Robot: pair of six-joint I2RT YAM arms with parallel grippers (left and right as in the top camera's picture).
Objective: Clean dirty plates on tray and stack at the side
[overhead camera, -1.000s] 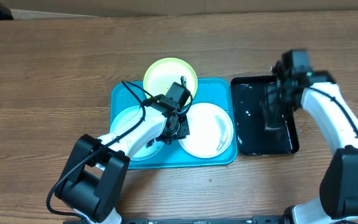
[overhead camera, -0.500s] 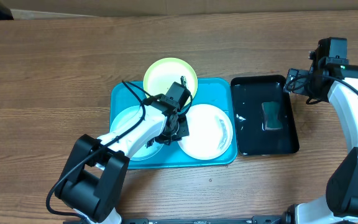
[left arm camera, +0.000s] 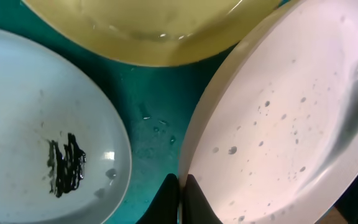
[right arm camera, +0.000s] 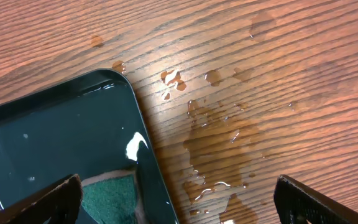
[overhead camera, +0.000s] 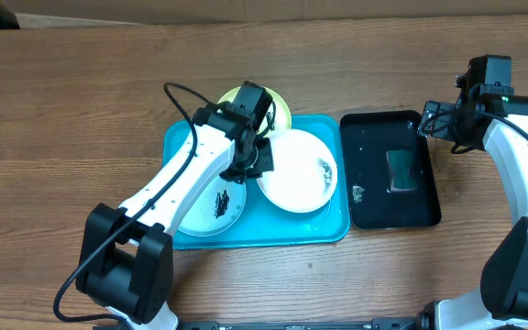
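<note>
My left gripper (overhead camera: 251, 163) is shut on the left rim of the white plate (overhead camera: 296, 179), which is tilted over the turquoise tray (overhead camera: 255, 234). In the left wrist view the closed fingertips (left arm camera: 180, 194) pinch that rim, and the white plate (left arm camera: 278, 124) carries grey specks. The light blue plate (overhead camera: 211, 206) lies on the tray's left with a dark smear; it also shows in the left wrist view (left arm camera: 36, 112). The lime-green plate (overhead camera: 278, 103) sits at the tray's back edge, partly hidden by my arm. My right gripper (overhead camera: 438, 124) is open and empty beside the black tray; its jaws (right arm camera: 179, 205) stand wide apart.
A narrow black tray (overhead camera: 374, 206) holding water and a green sponge (overhead camera: 401, 171) stands right of the turquoise tray. Water drops (right arm camera: 216, 130) lie on the wooden table beside the black tray's corner (right arm camera: 120, 78). A pale reflection shows at the black tray's left edge.
My left gripper has moved toward the back with the white plate, tilting it and uncovering the blue plate's dark smear. My right gripper left the sponge in the black tray and drew back to the right.
</note>
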